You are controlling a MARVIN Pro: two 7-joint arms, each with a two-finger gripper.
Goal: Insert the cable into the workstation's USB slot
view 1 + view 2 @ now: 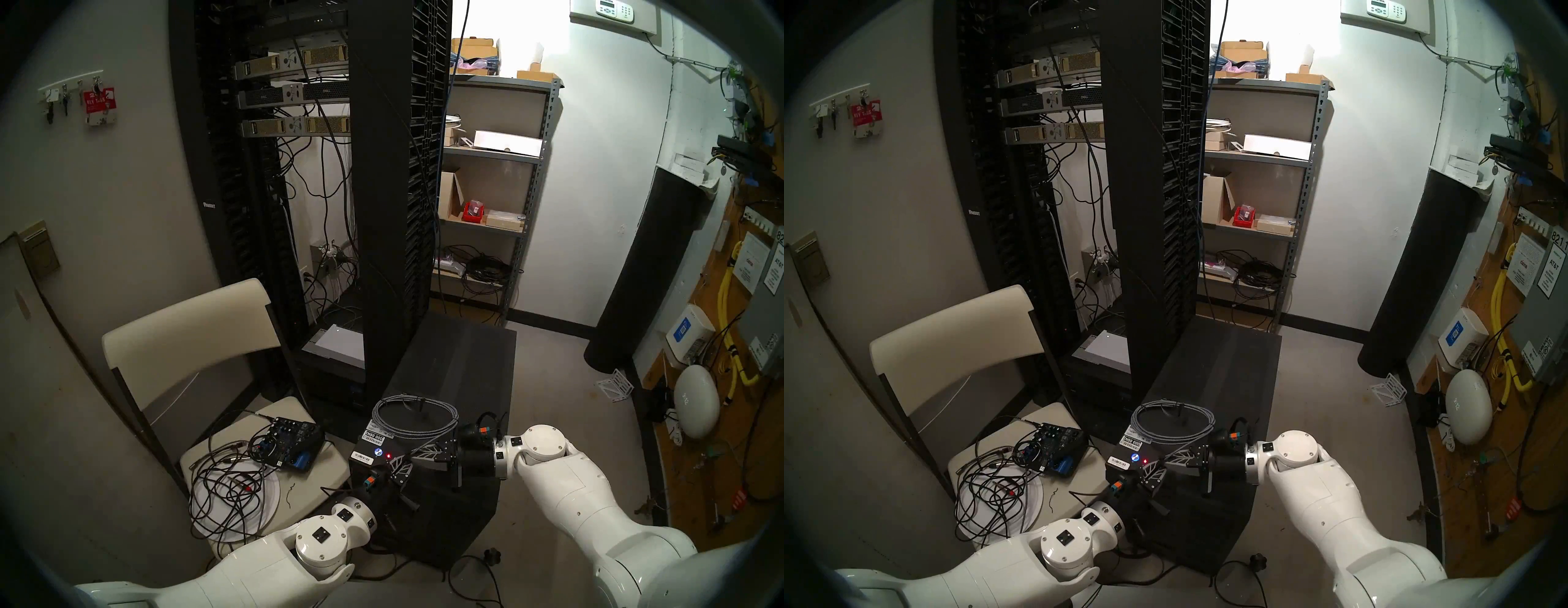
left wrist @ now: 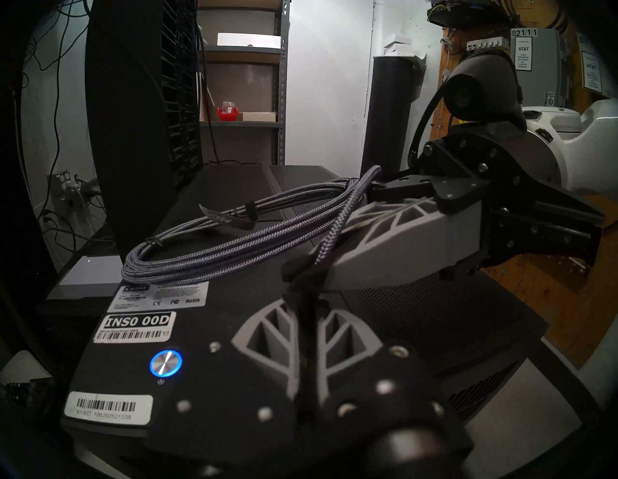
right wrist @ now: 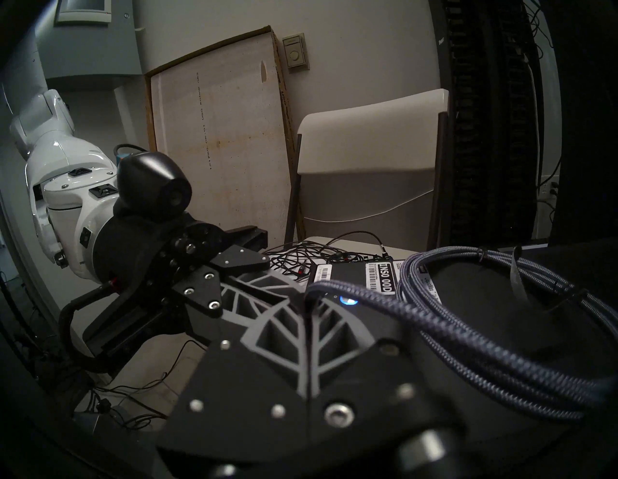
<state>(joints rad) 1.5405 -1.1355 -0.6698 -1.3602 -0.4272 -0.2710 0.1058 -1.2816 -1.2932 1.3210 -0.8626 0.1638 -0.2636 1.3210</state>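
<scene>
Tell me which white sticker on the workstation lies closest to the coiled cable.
The CE/FC/RoHS label, right beside the cable coil; the INS0 00D label and SYSID barcode sticker sit progressively farther away.

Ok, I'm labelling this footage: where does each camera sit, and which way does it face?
Head left: high on the head, looking down at the workstation, rack and chair; left arm and right arm show.
Head right: same, shifted slightly rightward.
Left wrist: low over the workstation, facing the shelves; its left hand below, right hand at right.
Right wrist: opposite way, facing the chair; its own hand below, left hand at left.
Shared: both wrist views show the cable end where the hands meet.
</scene>
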